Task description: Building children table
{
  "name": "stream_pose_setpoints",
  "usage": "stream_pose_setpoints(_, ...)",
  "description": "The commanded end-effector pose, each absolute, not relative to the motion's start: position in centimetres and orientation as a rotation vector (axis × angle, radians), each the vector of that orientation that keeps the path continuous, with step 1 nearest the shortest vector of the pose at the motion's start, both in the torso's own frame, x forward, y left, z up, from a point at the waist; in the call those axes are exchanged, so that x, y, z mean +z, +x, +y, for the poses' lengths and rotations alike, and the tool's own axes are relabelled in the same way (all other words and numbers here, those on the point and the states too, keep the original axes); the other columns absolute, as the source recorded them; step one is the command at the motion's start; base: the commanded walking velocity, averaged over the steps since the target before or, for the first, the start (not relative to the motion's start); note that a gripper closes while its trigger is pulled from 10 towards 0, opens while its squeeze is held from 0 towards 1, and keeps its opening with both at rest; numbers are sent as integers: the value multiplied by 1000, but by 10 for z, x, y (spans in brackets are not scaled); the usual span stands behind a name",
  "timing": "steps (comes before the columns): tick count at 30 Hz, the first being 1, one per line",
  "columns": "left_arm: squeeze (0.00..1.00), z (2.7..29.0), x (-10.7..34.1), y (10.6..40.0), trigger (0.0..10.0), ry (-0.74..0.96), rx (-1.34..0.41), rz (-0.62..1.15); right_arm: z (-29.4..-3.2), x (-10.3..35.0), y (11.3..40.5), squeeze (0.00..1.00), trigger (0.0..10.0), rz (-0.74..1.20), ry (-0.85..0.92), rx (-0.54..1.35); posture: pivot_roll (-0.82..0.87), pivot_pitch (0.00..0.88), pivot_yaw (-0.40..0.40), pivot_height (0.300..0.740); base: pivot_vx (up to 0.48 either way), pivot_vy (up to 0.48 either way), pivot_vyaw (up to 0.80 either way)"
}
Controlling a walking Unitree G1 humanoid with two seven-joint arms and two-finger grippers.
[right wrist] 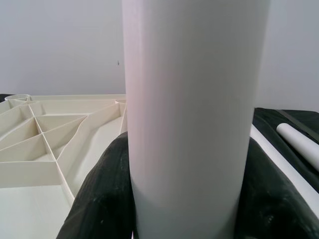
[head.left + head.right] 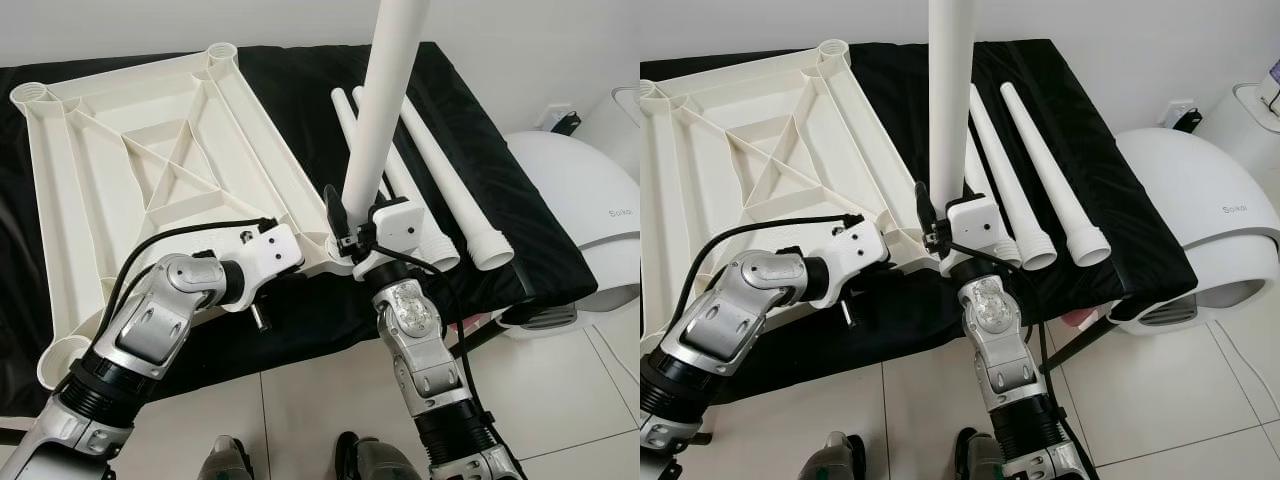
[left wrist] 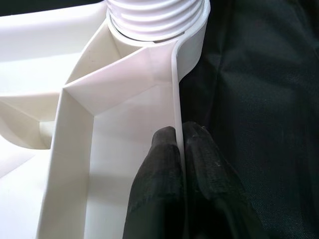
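left gripper pinches the tabletop rim; right gripper clamps the upright leg at its corner socket.

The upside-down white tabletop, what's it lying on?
The tabletop lies on a black cloth that also carries the loose white legs. The cloth hides what supports it. The left gripper pinches the tabletop's edge rib.

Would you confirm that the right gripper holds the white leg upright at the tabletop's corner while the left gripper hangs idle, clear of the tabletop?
Not quite: the left gripper is not idle. The left wrist view shows its fingers pinching the thin rim of the upside-down tabletop near the threaded corner socket. The rest stands: the right gripper holds the white leg upright at that corner.
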State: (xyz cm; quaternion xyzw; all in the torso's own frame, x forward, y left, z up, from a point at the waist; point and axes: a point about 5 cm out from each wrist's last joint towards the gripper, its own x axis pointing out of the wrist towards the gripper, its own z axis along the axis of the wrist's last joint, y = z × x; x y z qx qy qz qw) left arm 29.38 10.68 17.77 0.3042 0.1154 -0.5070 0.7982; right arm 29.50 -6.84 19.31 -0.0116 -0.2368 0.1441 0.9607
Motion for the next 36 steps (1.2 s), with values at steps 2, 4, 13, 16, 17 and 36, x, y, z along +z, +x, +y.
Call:
stream_pose_setpoints(2,0,109,178,295,10000,683,-1064,241,-95,172,301,0,10000,-367,-11,139,54,188,-33,740,0,0,0)
stream_pose_setpoints(4,0,110,178,295,10000,683,-1063,241,-95,173,302,0,10000,-372,-9,137,54,188,-32,740,0,0,0)
stream_pose_setpoints(13,0,109,179,295,10000,682,-1063,239,-93,175,301,357,10000,-388,-5,170,53,187,-34,740,0,0,0)
stream_pose_setpoints(16,0,109,178,295,10000,683,-1063,239,-92,175,300,357,10000,-393,-9,171,53,187,-34,740,0,0,0)
stream_pose_setpoints(17,0,109,178,295,10000,682,-1064,238,-92,176,300,0,10000,-396,-9,178,53,187,-34,740,0,0,0)
stream_pose_setpoints(36,0,109,179,296,10000,681,-1054,233,-91,183,304,0,0,-435,19,229,56,177,-43,740,0,0,0)
